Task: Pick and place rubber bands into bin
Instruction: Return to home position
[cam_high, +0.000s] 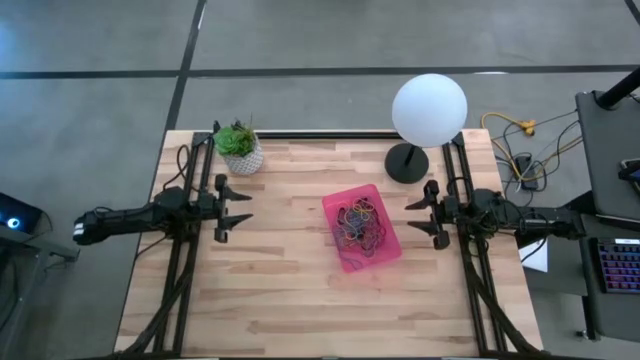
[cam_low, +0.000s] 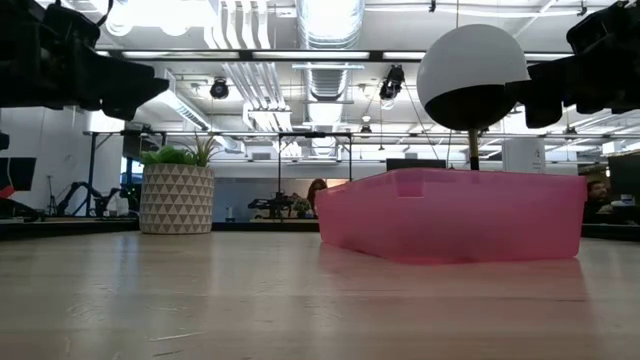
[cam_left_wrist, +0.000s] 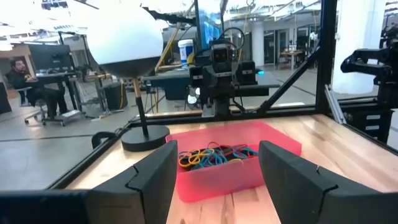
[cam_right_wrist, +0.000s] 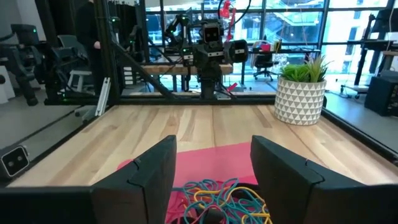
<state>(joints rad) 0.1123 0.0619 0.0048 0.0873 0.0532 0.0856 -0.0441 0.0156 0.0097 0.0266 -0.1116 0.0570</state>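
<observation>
The pink bin (cam_high: 363, 228) rests flat on the table right of centre, with a tangle of coloured rubber bands (cam_high: 361, 223) lying inside it. The bin also shows in the low view (cam_low: 452, 214), and the bands show in the left wrist view (cam_left_wrist: 214, 156) and the right wrist view (cam_right_wrist: 222, 195). My left gripper (cam_high: 236, 207) is open and hovers above the table to the left of the bin, holding nothing. My right gripper (cam_high: 424, 215) is open too and hovers just right of the bin, facing it. Both hang above table height in the low view.
A white patterned pot with a green plant (cam_high: 240, 148) stands near the far left edge. A lamp with a white globe (cam_high: 428, 110) and black base (cam_high: 406, 163) stands at the far edge behind the bin. Bare wood (cam_high: 270, 300) lies along the near side.
</observation>
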